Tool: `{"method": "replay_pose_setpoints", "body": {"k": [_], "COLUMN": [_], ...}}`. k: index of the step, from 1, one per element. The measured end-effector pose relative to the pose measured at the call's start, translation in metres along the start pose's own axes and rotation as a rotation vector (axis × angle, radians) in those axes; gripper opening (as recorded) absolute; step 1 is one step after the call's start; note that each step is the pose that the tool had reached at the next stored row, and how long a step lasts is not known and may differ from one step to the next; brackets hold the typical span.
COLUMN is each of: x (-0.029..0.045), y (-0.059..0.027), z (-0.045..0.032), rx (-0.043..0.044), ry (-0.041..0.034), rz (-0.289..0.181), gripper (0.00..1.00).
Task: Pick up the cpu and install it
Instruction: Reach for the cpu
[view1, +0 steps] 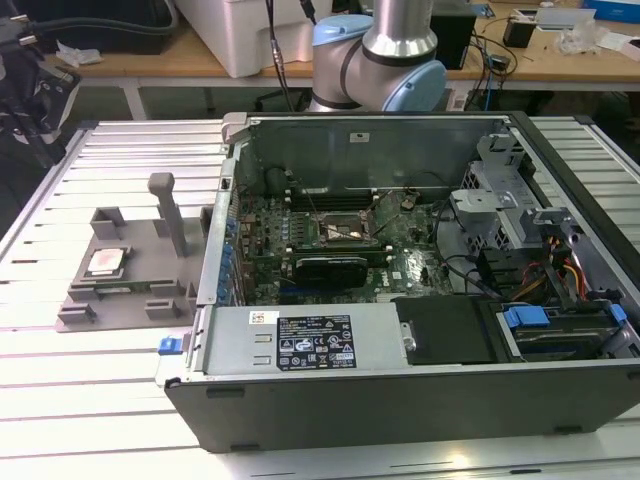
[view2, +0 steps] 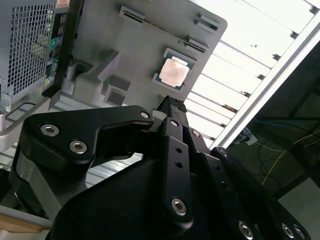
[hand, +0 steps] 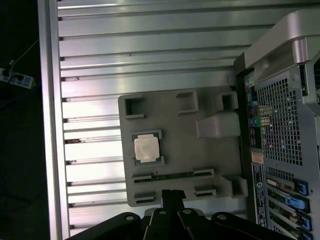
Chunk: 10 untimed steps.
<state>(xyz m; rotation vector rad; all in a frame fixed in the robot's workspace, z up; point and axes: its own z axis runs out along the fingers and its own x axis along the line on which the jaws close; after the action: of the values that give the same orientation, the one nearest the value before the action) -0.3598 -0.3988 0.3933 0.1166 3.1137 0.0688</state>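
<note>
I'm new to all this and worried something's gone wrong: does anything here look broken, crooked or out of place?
Nothing stands out. The small silvery square cpu lies flat and straight in its pocket on the grey plastic tray, and the black claw is clear of it.

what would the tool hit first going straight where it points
Probably the grey tray, near its edge beside the chip, going by where the tool points in the first wrist view; depth is unclear.

The exterior view looks down from high up at the open computer case (view1: 400, 410) and grey tray (view1: 120, 302). Both wrist views look down at that tray, its cpu (hand: 146, 148) and the case's back.
</note>
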Motion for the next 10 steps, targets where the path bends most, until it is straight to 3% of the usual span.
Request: {"method": "replay_pose_setpoints", "body": {"k": [10], "x": [0.0143], "y": [-0.0011], "z": [-0.0004], "rx": [0.0000], "ry": [0.0001], "rz": [0.000], "gripper": [0.11]}}
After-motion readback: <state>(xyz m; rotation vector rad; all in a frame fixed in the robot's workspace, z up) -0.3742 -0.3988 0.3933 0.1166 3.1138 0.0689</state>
